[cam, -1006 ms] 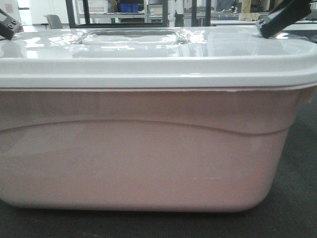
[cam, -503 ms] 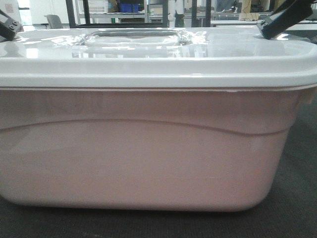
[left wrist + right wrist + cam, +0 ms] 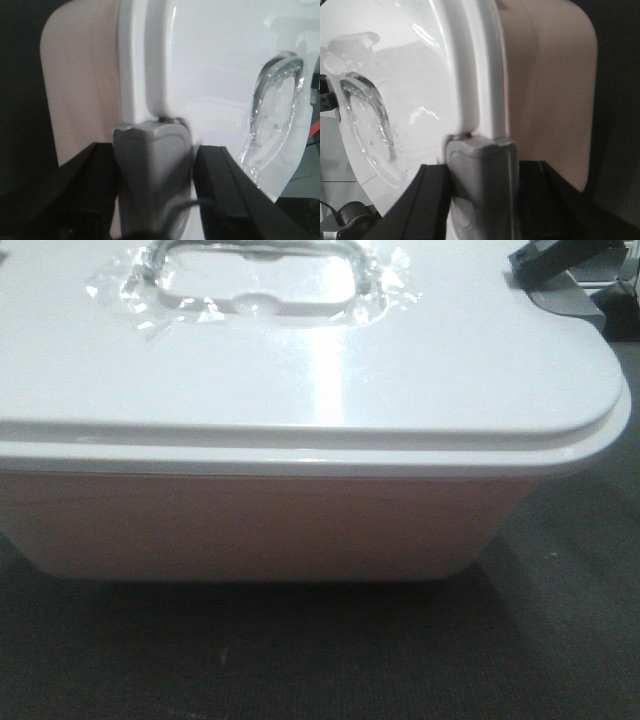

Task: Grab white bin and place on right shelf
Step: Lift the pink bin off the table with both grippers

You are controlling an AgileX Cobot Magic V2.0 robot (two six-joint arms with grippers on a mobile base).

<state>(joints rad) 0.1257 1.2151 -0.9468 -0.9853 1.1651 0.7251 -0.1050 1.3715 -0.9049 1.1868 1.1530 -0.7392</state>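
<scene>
On the left, the bin (image 3: 80,90) is gripped at its end. The left gripper (image 3: 152,150) is clamped on the left latch (image 3: 150,190), a grey, matte, rounded tab under the lid's rim, with a black finger pressed to each side of it. The lid (image 3: 210,75) is seen to be glossy white plastic with a stepped, rounded edge, and it is shut on the tub. What lies inside cannot be told, as nothing is made out through the wall.

In the front view the tub's wall is shown as smooth, pinkish-white and faintly translucent, curving in to a rounded base. A rounded-rectangle recess (image 3: 255,280) is sunk in the lid's middle, and crinkled clear film (image 3: 120,290) is stuck around it. The bin is placed over a dark, coarse-woven floor (image 3: 300,660), but whether its base touches cannot be told.

On the right, the right gripper (image 3: 482,167) is closed on the right latch (image 3: 480,200), a matching grey tab pinched between two black fingers at the lid's rim.
</scene>
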